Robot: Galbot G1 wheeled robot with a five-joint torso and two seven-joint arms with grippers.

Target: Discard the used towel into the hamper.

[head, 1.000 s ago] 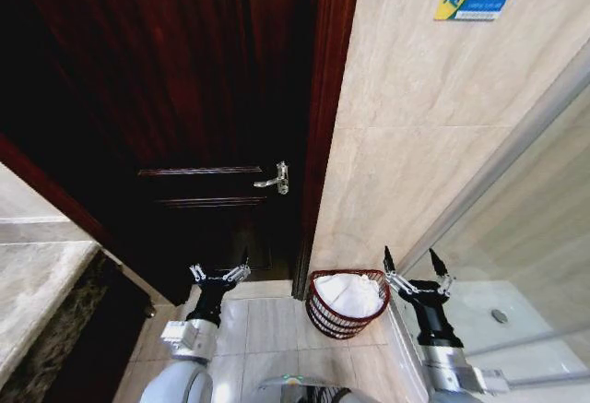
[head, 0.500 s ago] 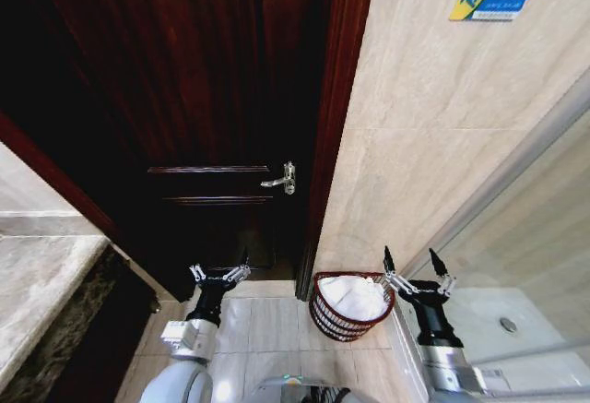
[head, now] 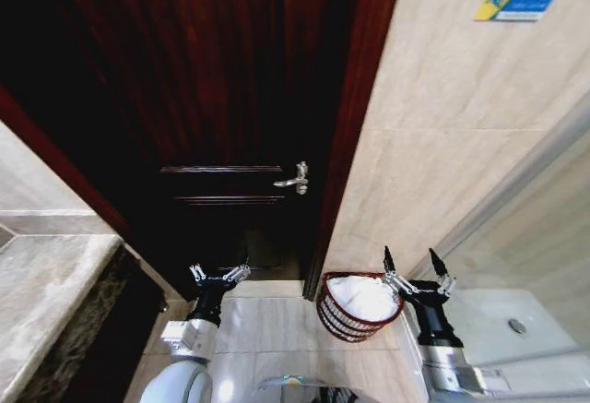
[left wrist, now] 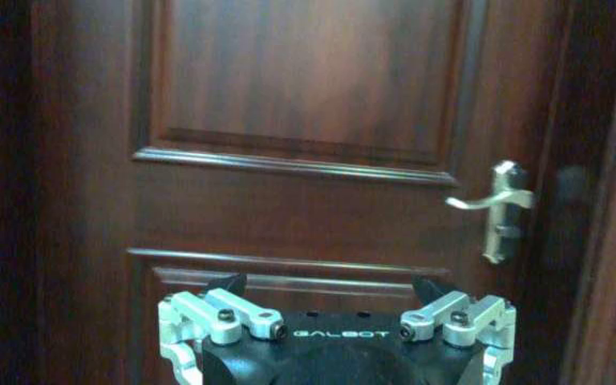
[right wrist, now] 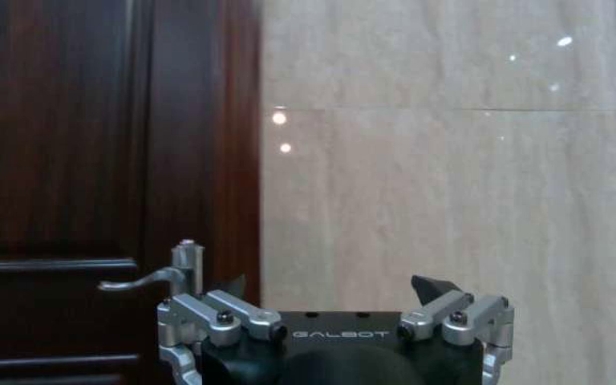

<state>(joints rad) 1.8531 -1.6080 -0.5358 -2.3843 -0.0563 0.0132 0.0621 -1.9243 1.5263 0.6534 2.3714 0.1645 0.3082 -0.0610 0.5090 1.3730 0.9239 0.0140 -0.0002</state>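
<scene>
Towel first: I see something white and soft lying inside the hamper, and I think that is the used towel. The hamper is a round, dark red basket with thin ribs. It stands on the pale floor tiles, in the corner where the dark wooden door meets the tan tiled wall. My right pincer hangs just beside the hamper's rim, on the side near the glass shower screen. Its 2 fingers are spread wide apart and there is nothing between them. My left pincer is held up in front of the lower part of the door, well apart from the hamper. Its fingers are spread wide too, and it holds nothing. From my left wrist I see the door panels and the silver door handle straight ahead, above my left pincer. From my right wrist I see the wall and the edge of the door past my right pincer. So my guess is that the big job is done, because the towel looks like it is in the hamper and both my pincers are free. I cannot see anything else that needs to go in. All that seems left is to bring my arms away.
</scene>
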